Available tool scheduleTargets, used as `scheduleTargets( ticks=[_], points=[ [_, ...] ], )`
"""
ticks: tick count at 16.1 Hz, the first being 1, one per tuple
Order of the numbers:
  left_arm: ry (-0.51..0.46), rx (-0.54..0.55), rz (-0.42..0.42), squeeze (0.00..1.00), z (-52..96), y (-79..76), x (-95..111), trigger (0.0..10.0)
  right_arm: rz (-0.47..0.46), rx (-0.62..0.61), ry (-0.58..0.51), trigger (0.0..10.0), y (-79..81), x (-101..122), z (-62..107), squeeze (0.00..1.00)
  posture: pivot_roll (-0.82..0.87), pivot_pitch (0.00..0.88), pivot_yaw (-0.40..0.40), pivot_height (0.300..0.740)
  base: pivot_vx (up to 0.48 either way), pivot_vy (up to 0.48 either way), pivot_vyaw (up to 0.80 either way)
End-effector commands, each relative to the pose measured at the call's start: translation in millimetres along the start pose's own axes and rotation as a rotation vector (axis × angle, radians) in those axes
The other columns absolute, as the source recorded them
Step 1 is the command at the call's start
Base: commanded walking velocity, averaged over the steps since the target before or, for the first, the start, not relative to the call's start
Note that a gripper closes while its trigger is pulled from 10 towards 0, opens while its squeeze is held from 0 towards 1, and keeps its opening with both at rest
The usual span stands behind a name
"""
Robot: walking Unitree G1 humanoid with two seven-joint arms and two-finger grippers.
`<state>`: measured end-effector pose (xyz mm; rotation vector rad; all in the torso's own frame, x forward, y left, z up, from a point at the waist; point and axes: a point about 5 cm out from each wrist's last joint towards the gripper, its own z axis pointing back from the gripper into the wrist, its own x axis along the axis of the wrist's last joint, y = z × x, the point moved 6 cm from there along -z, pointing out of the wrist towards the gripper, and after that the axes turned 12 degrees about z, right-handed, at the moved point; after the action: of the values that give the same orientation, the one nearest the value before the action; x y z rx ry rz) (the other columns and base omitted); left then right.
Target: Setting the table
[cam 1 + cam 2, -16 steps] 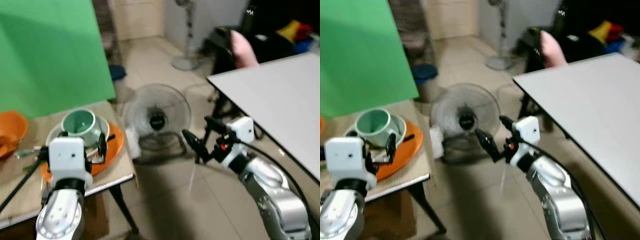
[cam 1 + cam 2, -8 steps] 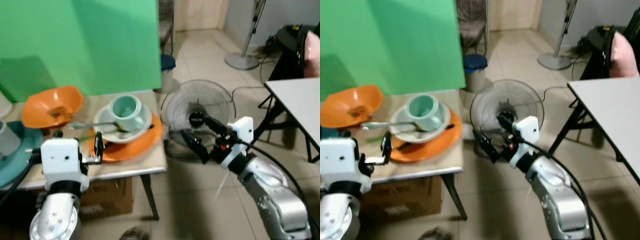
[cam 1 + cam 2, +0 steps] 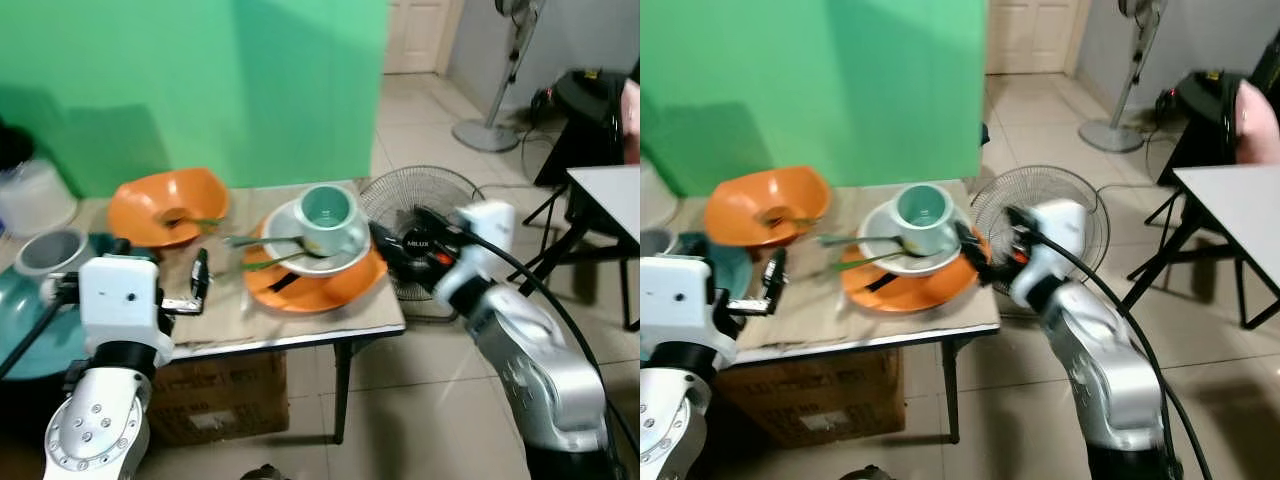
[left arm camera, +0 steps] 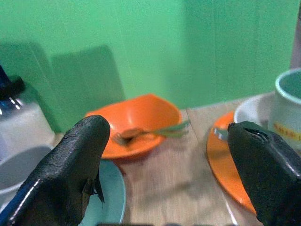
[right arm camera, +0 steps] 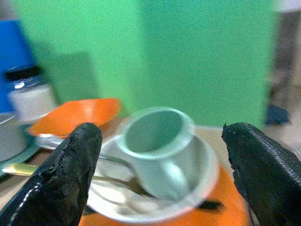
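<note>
Open right pincer (image 5: 160, 183) faces the blurred mug (image 5: 162, 148), its base hidden.

Glossy orange plate (image 3: 320, 290), matt wood-look table (image 3: 300, 325) (pale grain)

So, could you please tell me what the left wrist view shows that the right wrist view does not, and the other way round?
The left wrist view alone shows the fork lying in the orange bowl. The right wrist view alone looks into the pale green mug standing on the white dish, with a spoon beside it. Both show the orange bowl, the mug, the orange plate, the green backdrop and an open gripper's fingertips.
</note>
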<state>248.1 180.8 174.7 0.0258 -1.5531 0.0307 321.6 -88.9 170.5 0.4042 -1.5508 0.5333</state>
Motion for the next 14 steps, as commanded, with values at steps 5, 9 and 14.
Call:
scheduleTargets(
  ticks=[5,9,14],
  points=[
    [0.09,-0.216,0.064,0.0,-8.0,-29.6,-7.0,10.0,0.111,0.173,0.118,10.0,11.9,-2.6,-26.0,1.0,0.05,0.0,0.031,0.74,0.0,0.0,0.0],
    [0.093,-0.323,0.046,0.0,-12.2,-48.5,-5.2,10.0,0.204,0.221,0.225,10.0,9.7,-12.2,-45.2,0.66,0.05,0.0,0.035,0.74,0.0,0.0,0.0],
    [0.131,-0.479,0.002,0.0,-4.2,-65.7,-1.9,10.0,0.274,0.288,0.38,10.0,-1.2,-18.7,-52.5,0.0,0.05,0.0,0.028,0.74,0.0,0.0,0.0]
  ],
)
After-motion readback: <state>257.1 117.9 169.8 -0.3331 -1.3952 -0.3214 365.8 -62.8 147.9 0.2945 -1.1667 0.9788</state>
